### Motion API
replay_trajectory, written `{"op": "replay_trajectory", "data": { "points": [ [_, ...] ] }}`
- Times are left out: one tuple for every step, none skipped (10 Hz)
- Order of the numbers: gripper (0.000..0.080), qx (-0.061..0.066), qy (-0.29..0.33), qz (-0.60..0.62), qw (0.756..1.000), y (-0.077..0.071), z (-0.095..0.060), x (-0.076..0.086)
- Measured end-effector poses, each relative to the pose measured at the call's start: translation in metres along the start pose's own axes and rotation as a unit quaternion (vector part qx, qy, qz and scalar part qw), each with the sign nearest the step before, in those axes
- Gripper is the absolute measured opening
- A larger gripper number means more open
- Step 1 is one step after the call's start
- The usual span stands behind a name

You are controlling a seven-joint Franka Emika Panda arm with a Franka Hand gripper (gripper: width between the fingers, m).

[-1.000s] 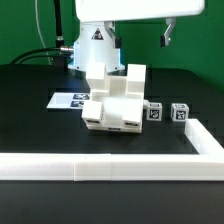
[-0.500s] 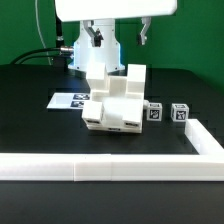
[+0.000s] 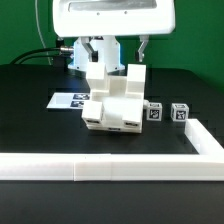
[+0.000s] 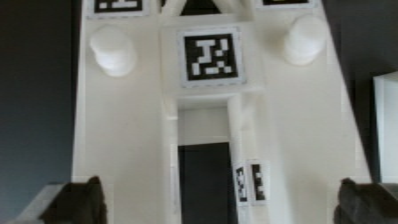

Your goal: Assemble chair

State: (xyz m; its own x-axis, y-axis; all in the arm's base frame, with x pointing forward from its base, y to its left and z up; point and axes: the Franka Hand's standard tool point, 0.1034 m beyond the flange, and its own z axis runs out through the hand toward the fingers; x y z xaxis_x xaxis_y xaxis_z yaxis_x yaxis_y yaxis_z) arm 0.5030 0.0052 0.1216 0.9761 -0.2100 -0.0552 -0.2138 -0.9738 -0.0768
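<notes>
The half-built chair (image 3: 112, 100) stands in the middle of the black table (image 3: 30, 125), I think so that the arm can reach it from above. The gripper (image 3: 120, 46) hangs over it with jaws wide and empty. Two small blocks (image 3: 154, 111) lie just beside it, a white rail (image 3: 100, 168) borders the table, and a green wall (image 3: 200, 40) is behind.

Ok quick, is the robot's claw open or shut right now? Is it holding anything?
Gripper: open, holding nothing, poised above the chair.
</notes>
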Motion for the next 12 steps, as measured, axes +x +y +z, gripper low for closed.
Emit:
{"op": "replay_trajectory", "data": {
  "points": [
    [0.0648, -0.003, 0.004, -0.002, 1.0, -0.001, 0.006, 0.003],
    [0.0648, -0.004, 0.011, -0.004, 1.0, -0.002, 0.01, 0.006],
    [0.0648, -0.004, 0.012, -0.005, 1.0, -0.003, 0.011, 0.007],
    [0.0648, -0.005, 0.014, -0.005, 1.0, -0.003, 0.011, 0.011],
    [0.0648, -0.006, 0.016, -0.006, 1.0, -0.004, 0.011, 0.017],
    [0.0648, -0.007, 0.021, -0.008, 1.0, -0.006, 0.013, 0.026],
    [0.0648, -0.009, 0.025, -0.01, 1.0, -0.008, 0.016, 0.034],
    [0.0648, -0.01, 0.029, -0.012, 0.999, -0.01, 0.02, 0.04],
    [0.0648, -0.01, 0.034, -0.014, 0.999, -0.013, 0.02, 0.046],
    [0.0648, -0.01, 0.04, -0.015, 0.999, -0.015, 0.019, 0.053],
    [0.0648, -0.01, 0.042, -0.016, 0.999, -0.017, 0.019, 0.057],
    [0.0648, -0.011, 0.048, -0.017, 0.999, -0.019, 0.019, 0.062]
  ]
}}
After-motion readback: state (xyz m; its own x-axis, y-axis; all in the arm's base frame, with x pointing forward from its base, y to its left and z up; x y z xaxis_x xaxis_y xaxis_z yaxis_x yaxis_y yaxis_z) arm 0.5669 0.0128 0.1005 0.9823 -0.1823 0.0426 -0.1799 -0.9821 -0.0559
